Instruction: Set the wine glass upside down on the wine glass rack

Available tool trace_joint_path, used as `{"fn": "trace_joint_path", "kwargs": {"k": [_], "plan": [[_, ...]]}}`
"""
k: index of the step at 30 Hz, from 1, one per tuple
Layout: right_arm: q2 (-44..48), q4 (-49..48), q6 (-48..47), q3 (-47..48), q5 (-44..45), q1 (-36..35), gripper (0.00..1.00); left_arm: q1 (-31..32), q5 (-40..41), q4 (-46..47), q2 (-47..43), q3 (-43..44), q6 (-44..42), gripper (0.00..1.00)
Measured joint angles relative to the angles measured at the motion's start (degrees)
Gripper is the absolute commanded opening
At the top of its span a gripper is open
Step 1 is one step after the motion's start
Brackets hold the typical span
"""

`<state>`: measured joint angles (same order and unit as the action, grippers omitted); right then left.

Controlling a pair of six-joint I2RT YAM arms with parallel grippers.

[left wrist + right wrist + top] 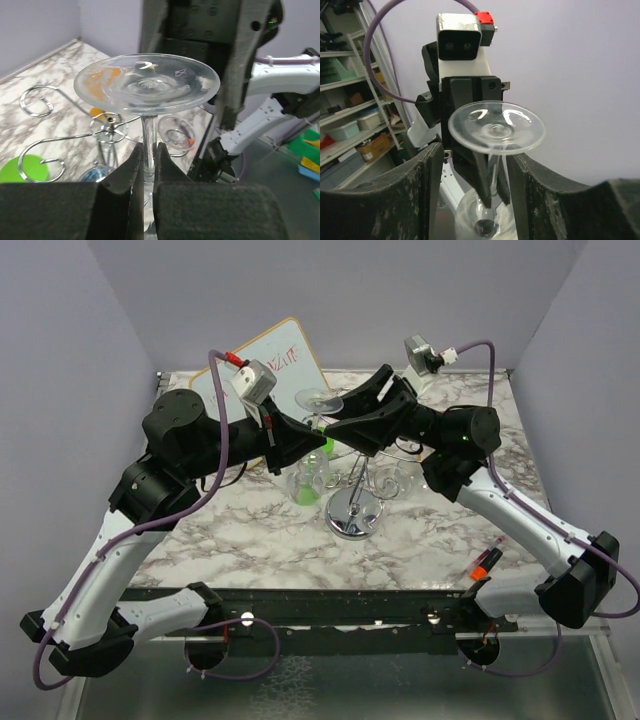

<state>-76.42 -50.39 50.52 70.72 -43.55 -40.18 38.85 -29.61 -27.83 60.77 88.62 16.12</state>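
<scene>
Left pincer clenched on inverted wine glass stem, right pincer released, flanking stem

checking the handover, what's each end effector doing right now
left end effector: closed on the stem of the wine glass
right end effector: open, jaws standing clear on either side of the stem

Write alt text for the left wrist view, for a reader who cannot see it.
The left gripper is shut on the stem of an upside-down wine glass, its round foot uppermost in mid-frame. The right gripper stands open just behind it, and the chrome wine glass rack with curled arms sits lower left on a marble table.
</scene>
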Motion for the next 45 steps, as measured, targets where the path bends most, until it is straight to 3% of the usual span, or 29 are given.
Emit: {"fn": "trace_joint_path", "kwargs": {"k": [13, 17, 27, 45], "plan": [[9.3, 13.7, -10.6, -0.8, 6.7, 0.0, 0.66, 0.0, 32.4, -7.8, -5.4, 0.7, -6.4, 0.0], [11.6, 16.2, -12.6, -1.7, 8.7, 0.0, 0.66, 0.0, 38.2, -7.9, -7.0, -3.3, -8.7, 0.0], [14.6, 19.3, -15.2, -3.7, 11.6, 0.0, 0.66, -0.1, 30.2, -1.6, -13.3, -24.1, -15.7, 0.0], [21.1, 23.5, -17.9, -4.4, 14.9, 0.0, 0.66, -0.1, 16.2, 17.2, -11.7, -34.7, -24.6, 0.0]]}}
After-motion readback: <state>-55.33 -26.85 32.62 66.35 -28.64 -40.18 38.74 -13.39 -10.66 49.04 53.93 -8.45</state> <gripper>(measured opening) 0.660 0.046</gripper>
